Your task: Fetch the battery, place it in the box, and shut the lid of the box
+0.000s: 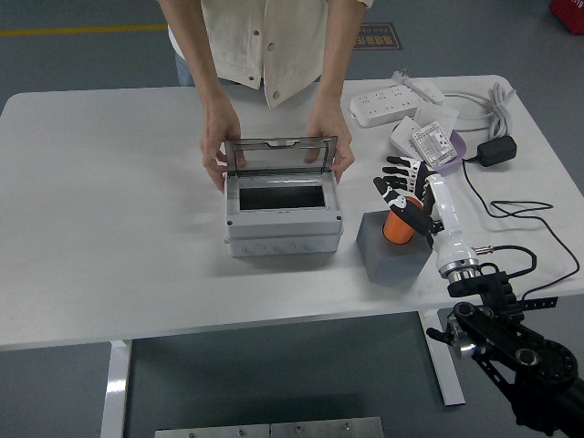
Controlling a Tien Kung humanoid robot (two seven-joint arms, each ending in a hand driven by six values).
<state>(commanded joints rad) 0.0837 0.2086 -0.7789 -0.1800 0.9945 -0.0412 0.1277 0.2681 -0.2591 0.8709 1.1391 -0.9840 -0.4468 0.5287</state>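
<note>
An orange battery [396, 228] stands upright in a grey block holder [392, 257] right of the box. My right hand [401, 195] is at the battery's top, its fingers [391, 185] spread over it and the thumb across its right side; the battery still sits in the holder. The grey box [283, 233] stands at the table's middle with its clear lid [280, 157] raised upright. A person at the far side holds the lid's two ends, one hand [216, 151] on the left, the other hand [330, 146] on the right. My left arm is out of view.
A white power strip [392, 105], a small white device [432, 141] on a purple pad, a black adapter [497, 151] and loose cables [511, 210] lie at the back right, close behind my right arm.
</note>
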